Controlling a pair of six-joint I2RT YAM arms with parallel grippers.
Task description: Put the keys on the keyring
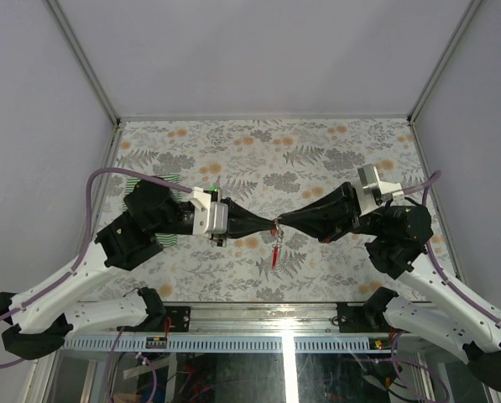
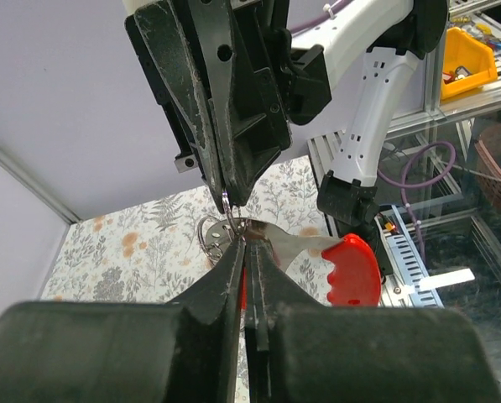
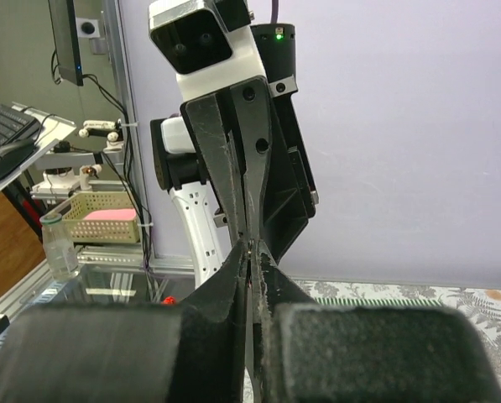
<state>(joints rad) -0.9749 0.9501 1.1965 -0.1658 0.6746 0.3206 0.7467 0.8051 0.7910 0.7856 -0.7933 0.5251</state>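
My two grippers meet tip to tip above the middle of the table. My left gripper [image 1: 268,222] [image 2: 248,245] is shut on the end of a silvery key with a red plastic head [image 2: 352,270]. The key hangs down below the tips in the top view [image 1: 275,252]. A silver keyring [image 2: 211,237] with a small metal disc sits right at the left fingertips. My right gripper [image 1: 283,222] [image 3: 248,248] is shut, and it pinches a thin wire loop of the keyring. It comes in from above in the left wrist view [image 2: 231,198]. Another red-headed key shows at the ring.
A green-and-white striped cloth [image 1: 168,180] lies at the left behind my left arm, and shows in the right wrist view [image 3: 384,290]. A floral cover [image 1: 317,151] spreads over the table. Grey walls with metal posts close three sides. A yellow bin [image 2: 467,59] stands off the table.
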